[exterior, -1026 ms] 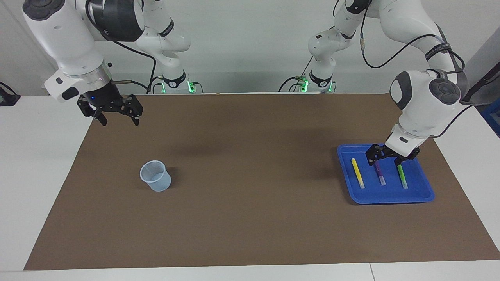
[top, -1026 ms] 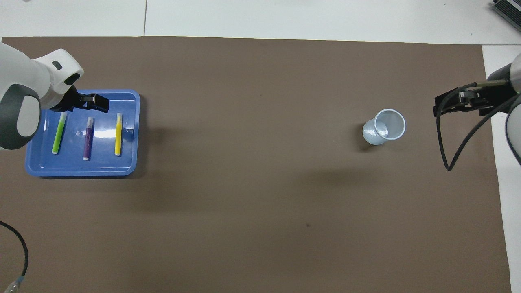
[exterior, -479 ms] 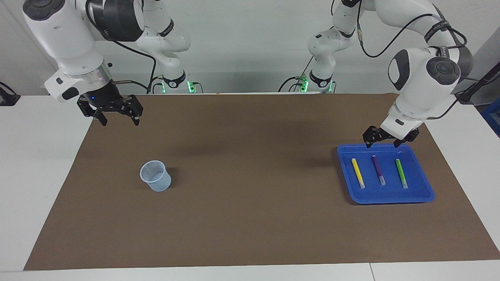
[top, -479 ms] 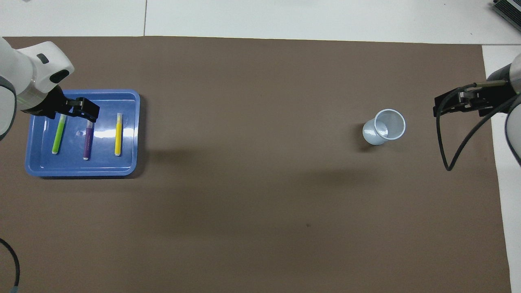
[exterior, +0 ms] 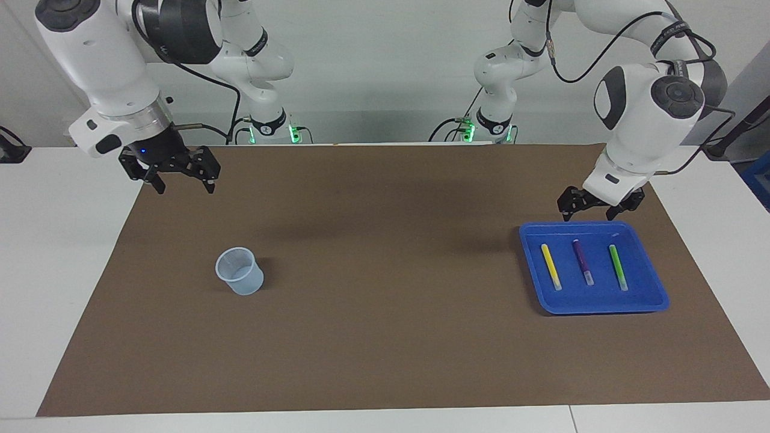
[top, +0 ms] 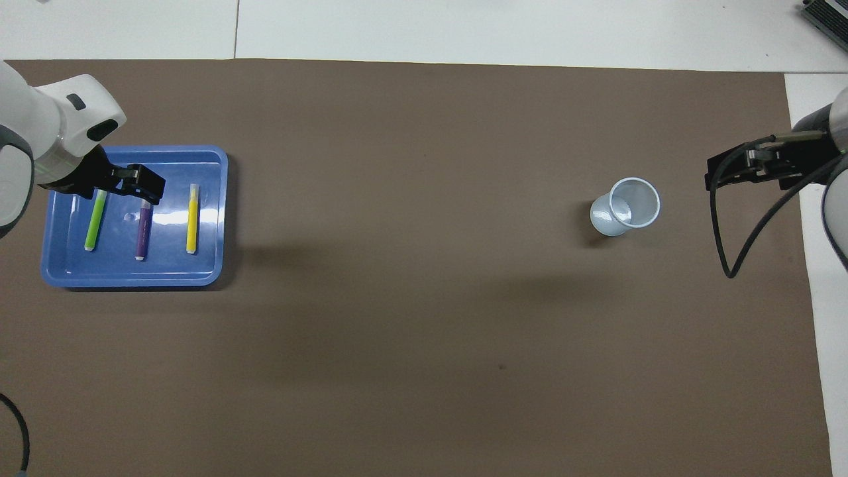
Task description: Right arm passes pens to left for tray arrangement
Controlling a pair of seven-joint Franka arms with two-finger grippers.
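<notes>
Three slim marker pens, yellow [exterior: 551, 266], purple [exterior: 582, 261] and green [exterior: 617, 267], lie side by side in a shallow blue plastic tray [exterior: 652, 299]. Both grippers are raised, fingers apart and empty: left [exterior: 599, 211] over the tray, right [exterior: 179, 185] waiting near a translucent cup [exterior: 239, 271].

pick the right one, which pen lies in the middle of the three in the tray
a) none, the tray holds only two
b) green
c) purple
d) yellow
c: the purple pen lies between the yellow pen and the green pen in the blue tray.
</notes>
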